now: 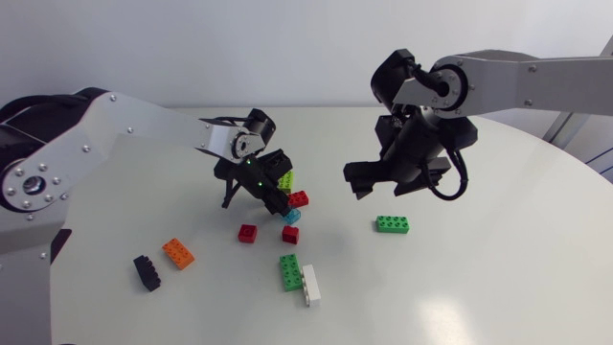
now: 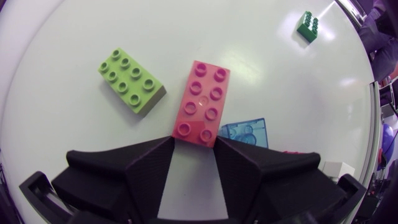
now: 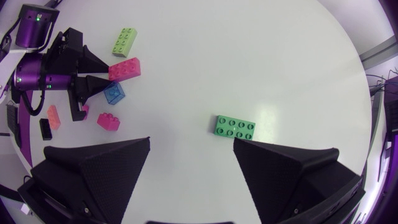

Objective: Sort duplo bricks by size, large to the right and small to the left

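Blue brick half hidden behind left tool, which sits narrowly open at red brick's end. Right tool gapes wide; green brick lies well apart from the others.

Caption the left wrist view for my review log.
Open left end effector with a red brick at its tips, a lime brick alongside.

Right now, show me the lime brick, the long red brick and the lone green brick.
lime brick (image 2: 130, 79), left wrist view, top centre.
long red brick (image 2: 202, 102), left wrist view, top centre.
lone green brick (image 3: 235, 127), right wrist view, top centre.
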